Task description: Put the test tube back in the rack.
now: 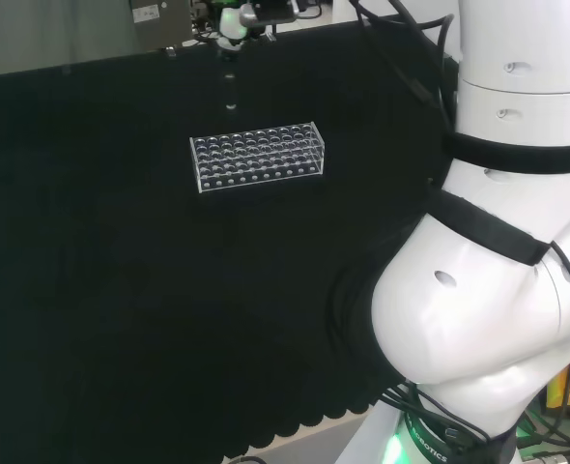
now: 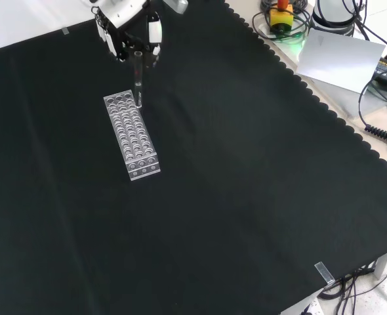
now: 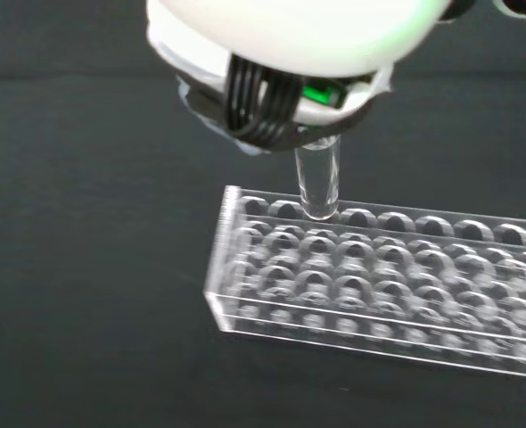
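One test tube [image 3: 317,183] upright in hand [image 2: 129,29], tip well above and beside the rack [image 2: 132,135].

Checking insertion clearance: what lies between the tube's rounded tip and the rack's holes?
Nothing; in the head view the clear glass test tube hangs well above and beside the clear plastic rack.

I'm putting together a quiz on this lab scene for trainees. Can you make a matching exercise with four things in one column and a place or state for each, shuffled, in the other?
Things:
1. test tube
2. rack
3. hand
4. cloth

Places or states:
A. black, covers the bench
B. clear, lies on the cloth, its holes empty
C. upright, its bottom well above and beside the rack
D. at the front view's top, fingers closed round the tube

Pairs: 1-C, 2-B, 3-D, 4-A
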### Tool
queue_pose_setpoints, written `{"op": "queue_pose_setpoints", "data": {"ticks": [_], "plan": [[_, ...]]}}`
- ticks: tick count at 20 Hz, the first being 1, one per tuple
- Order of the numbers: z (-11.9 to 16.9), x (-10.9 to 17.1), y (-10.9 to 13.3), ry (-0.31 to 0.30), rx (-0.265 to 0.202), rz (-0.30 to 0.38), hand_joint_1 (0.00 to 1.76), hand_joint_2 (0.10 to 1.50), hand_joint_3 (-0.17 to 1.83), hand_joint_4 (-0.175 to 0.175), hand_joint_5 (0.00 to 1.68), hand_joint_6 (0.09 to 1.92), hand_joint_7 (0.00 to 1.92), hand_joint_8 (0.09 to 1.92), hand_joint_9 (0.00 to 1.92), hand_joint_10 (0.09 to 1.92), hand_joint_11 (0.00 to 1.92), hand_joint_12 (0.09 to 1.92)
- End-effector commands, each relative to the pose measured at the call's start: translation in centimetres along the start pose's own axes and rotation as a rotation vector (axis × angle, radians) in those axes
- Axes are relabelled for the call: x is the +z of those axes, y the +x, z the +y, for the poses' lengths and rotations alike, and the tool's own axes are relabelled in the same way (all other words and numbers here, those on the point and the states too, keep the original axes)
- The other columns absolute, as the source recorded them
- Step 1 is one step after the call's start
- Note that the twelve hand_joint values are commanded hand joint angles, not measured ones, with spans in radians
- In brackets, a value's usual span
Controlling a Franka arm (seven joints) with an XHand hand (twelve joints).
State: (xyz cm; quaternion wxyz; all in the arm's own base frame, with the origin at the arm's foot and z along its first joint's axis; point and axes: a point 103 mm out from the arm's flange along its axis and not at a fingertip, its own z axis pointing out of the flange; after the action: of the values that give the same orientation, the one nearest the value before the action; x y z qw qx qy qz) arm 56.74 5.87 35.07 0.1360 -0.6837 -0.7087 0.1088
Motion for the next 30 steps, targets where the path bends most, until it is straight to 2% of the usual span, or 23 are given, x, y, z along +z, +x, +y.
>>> {"op": "queue_pose_setpoints", "data": {"ticks": [1,10,21,30], "plan": [[0.2,0.0,2.6,0.001,-0.055,0.008,1.23,0.60,0.70,-0.175,1.40,0.45,1.84,0.31,1.63,0.47,1.17,0.96],[0.2,1.4,3.1,0.026,-0.068,0.011,1.23,0.60,0.70,-0.175,1.40,0.45,1.84,0.31,1.63,0.47,1.17,0.96],[1.1,3.7,4.6,0.055,-0.121,-0.049,1.23,0.60,0.70,-0.175,1.40,0.45,1.84,0.31,1.63,0.47,1.17,0.96],[1.9,5.2,3.9,0.072,-0.121,-0.098,1.23,0.60,0.70,-0.175,1.40,0.45,1.84,0.31,1.63,0.47,1.16,0.97]]}}
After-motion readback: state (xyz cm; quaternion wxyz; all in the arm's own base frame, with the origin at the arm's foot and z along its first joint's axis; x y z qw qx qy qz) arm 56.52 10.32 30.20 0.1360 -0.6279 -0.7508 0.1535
